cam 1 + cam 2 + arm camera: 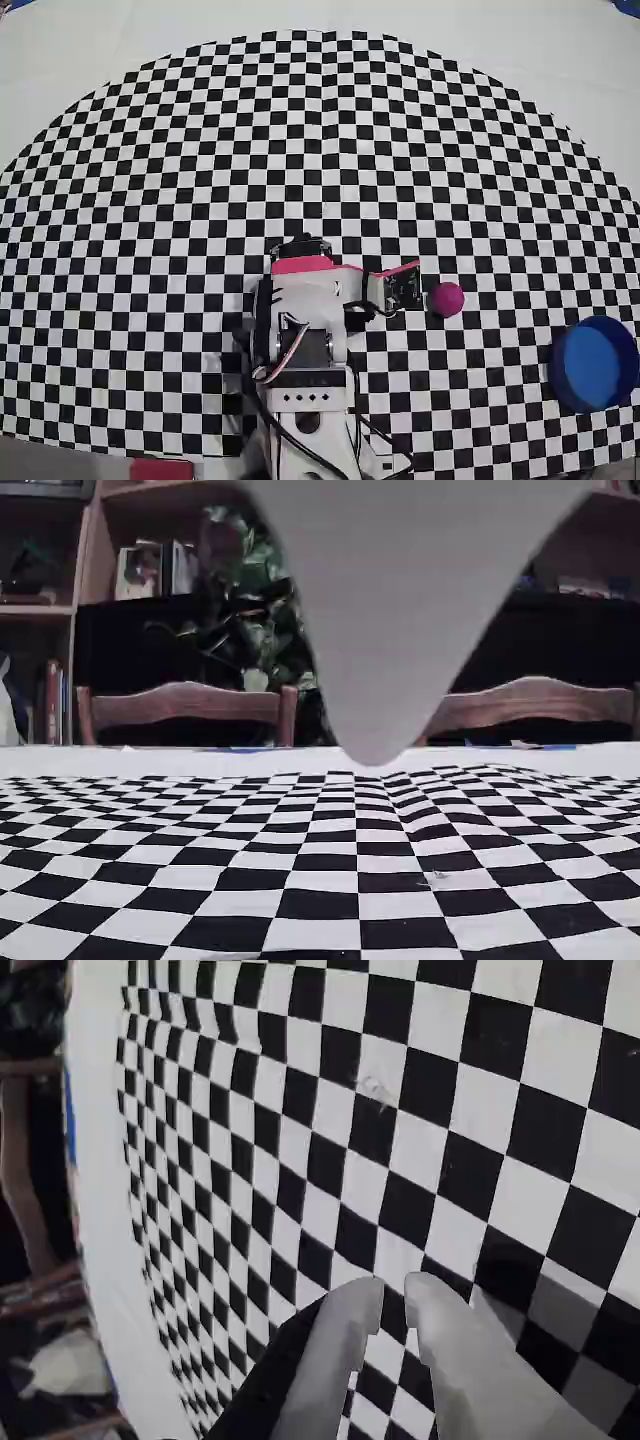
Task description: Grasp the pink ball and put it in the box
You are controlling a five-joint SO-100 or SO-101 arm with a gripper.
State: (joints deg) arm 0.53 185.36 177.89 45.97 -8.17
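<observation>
Overhead view: approach step; fingers (418,290) nearly together, empty, ball (446,298) at their 3 o'clock. You must spread them first.

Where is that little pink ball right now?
In the overhead view the pink ball lies on the checkered cloth, right of centre, just right of the pincer and left of the blue box.

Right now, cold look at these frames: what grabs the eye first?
The black-and-white checkered cloth fills the overhead view. Against it the pink ball pops, sitting just right of the pincer, with the bright blue box at the lower right edge. In the wrist view the pincer's grey fingertips sit nearly together over bare checks, holding nothing.
</observation>
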